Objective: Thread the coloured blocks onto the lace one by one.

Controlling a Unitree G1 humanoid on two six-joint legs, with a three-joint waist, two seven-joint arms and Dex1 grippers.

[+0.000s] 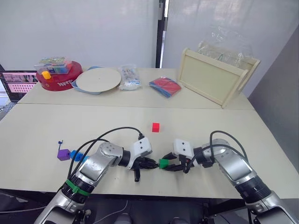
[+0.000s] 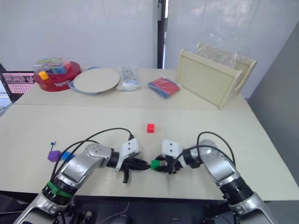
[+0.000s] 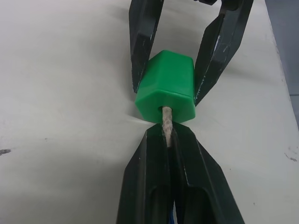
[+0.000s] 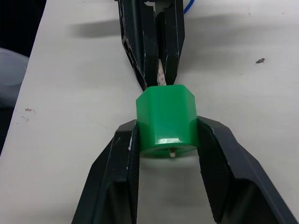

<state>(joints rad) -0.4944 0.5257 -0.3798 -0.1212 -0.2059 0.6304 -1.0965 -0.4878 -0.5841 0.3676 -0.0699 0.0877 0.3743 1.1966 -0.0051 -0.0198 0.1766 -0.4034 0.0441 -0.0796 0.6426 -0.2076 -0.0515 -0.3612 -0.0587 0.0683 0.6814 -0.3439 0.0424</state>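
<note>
1. At the lower left of the left eye view a purple hexagonal plastic block [image 1: 63, 154] and a blue plastic block [image 1: 77, 156] lie touching on the pale table [image 1: 261, 135], with a short dark-blue end of the lace [image 1: 60, 142] poking up beside the purple one. I judge these two to be already strung.
2. Just right of them, at lower centre, the left gripper [image 1: 145, 163] is pinched shut on the pale stiff tip of the lace [image 3: 166, 125]; in the left wrist view the tip enters the hole of the green hexagonal plastic block [image 3: 167, 86].
3. The right gripper [image 1: 172, 164] clamps that green block from both sides. In the right wrist view a pale speck shows at the near hole [image 4: 172, 151], so the tip seems almost through; this third block is mid-threading, not yet slid down the cord.
4. Above the grippers, at centre frame, a small red cube [image 1: 155, 127] lies alone, untouched and left to thread.
5. Along the far edge, from the left:
   - a red tub [image 1: 58, 79] with more blocks
   - a pale round plate [image 1: 98, 79]
   - a clear packet [image 1: 129, 77]
   - a red-and-blue cloth [image 1: 165, 86]
   - a wooden tray [image 1: 212, 79] on its side
6. Nothing blocks the work; the black cables [image 1: 114, 133] arch over the arms only.
</note>
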